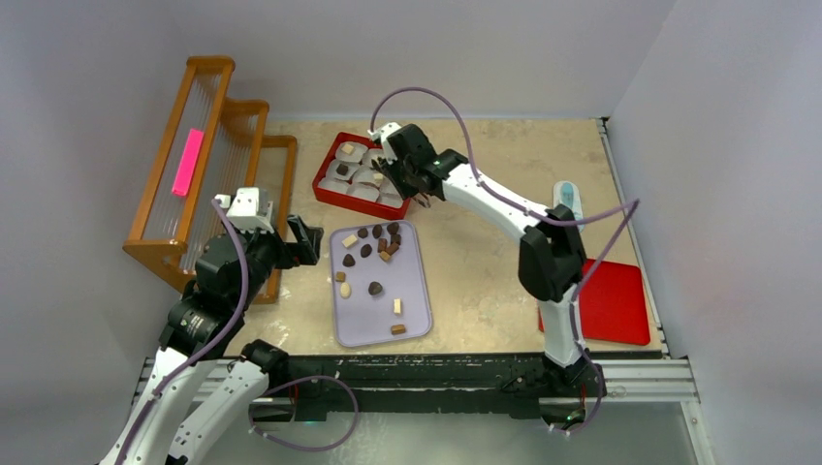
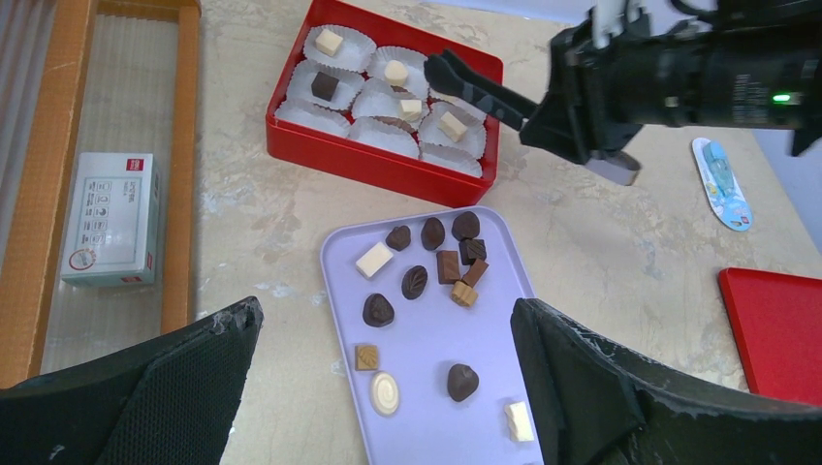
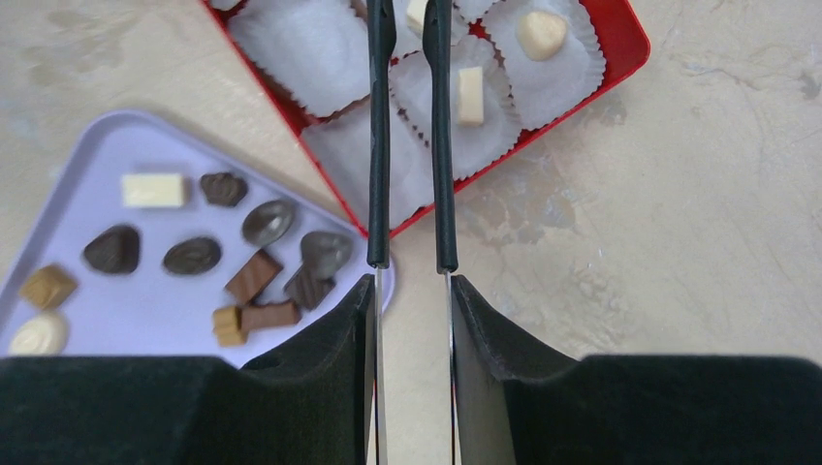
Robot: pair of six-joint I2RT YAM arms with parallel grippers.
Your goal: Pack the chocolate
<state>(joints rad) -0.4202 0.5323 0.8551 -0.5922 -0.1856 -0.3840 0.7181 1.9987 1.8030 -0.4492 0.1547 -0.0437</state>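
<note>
1. Over the red box (image 2: pixel 388 170) at the far side of the table (image 2: pixel 620 252), my right gripper (image 3: pixel 412 291) is clamped on a pair of black tongs (image 3: pixel 380 145). My two fingers press the arms from either side, with a narrow gap left between the arms.
2. The tongs reach out above the white paper cups (image 2: pixel 312 118) in the box. Their tips run off the top of my right wrist view, so I cannot tell whether anything sits between them.
3. Some chocolate is in the box: several cream pieces (image 2: pixel 453 126) and one dark piece (image 2: pixel 325 85), each in its own cup. Seen from my left wrist, the tongs' end hangs over the cups on the box's right half, close to the cream pieces.
4. More chocolate (image 2: pixel 415 281) lies loose on the lavender tray (image 2: pixel 426 334), just on the near side of the box. Most of it is bunched at the tray's far end, with a few pieces scattered nearer to me.
5. My left gripper (image 1: pixel 303 240) is spread wide and holds nothing. It hovers by the tray's left edge, and the tray pieces show below and ahead between my fingers, none of them touched.
6. My right fingers are apart from the tray pieces, which lie off to one side below them.
</note>
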